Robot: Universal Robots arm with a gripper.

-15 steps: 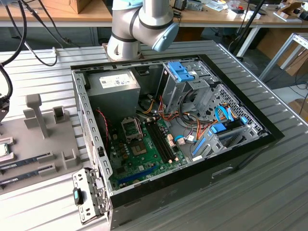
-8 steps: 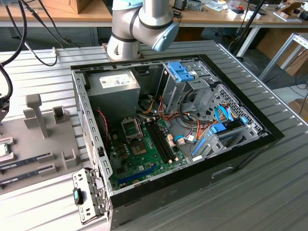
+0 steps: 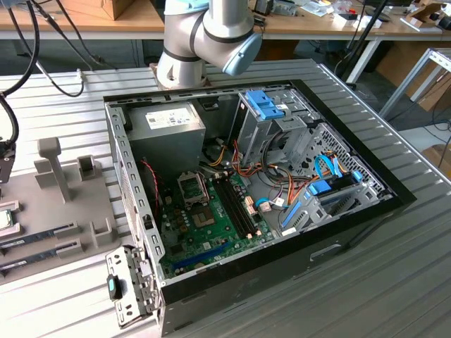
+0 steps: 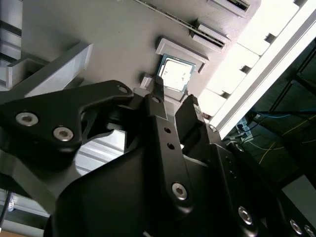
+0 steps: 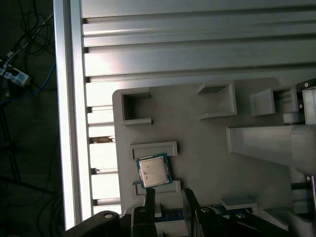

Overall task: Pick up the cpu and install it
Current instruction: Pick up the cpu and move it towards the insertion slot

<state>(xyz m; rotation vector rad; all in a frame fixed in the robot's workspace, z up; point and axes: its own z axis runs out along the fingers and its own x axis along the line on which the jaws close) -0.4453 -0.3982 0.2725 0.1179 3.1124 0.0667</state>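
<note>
- The black gripper (image 4: 174, 98) fills the foreground, its two fingers (image 4: 164, 123) spread with a bare gap between the tips.
- A black bracket (image 4: 74, 106) with two silver screws branches off beside the fingers.
- The cpu (image 4: 176, 74) lies flat just past the fingertips, untouched, its silvery lid catching the light.
- It sits in a nest on a grey fixture plate (image 4: 98, 29), between two raised lips (image 4: 183, 49).
- A grey slanted post (image 4: 54, 69) rises from the plate, apart from the cpu.
- Narrow raised holders (image 4: 212, 32) stand further along the plate.
- The plate rests on a ribbed metal table (image 4: 261, 59).
- Cables (image 4: 276, 140) lie on the dark floor past the table's edge.
</note>
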